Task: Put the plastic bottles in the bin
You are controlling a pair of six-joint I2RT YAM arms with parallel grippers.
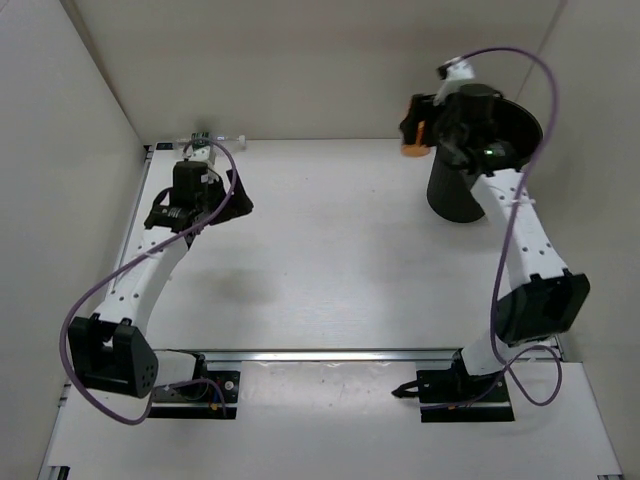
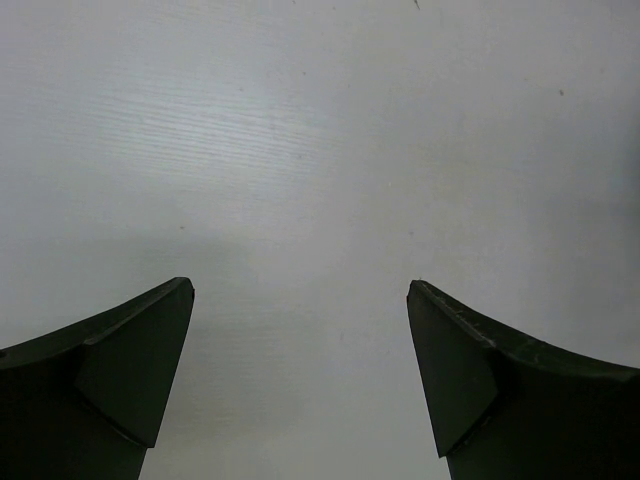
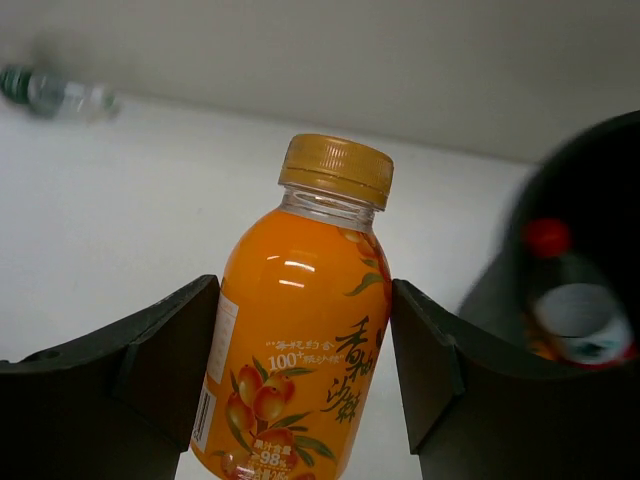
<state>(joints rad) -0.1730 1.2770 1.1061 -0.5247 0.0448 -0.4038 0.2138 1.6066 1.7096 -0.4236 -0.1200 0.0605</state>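
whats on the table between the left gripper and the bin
Nothing; in the top view that stretch of table from the left gripper to the bin is bare.

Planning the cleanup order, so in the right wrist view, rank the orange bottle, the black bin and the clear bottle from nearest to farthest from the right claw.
1. Orange bottle, gripped in the right claw.
2. Black bin, close on the right.
3. Clear bottle, far off at upper left.
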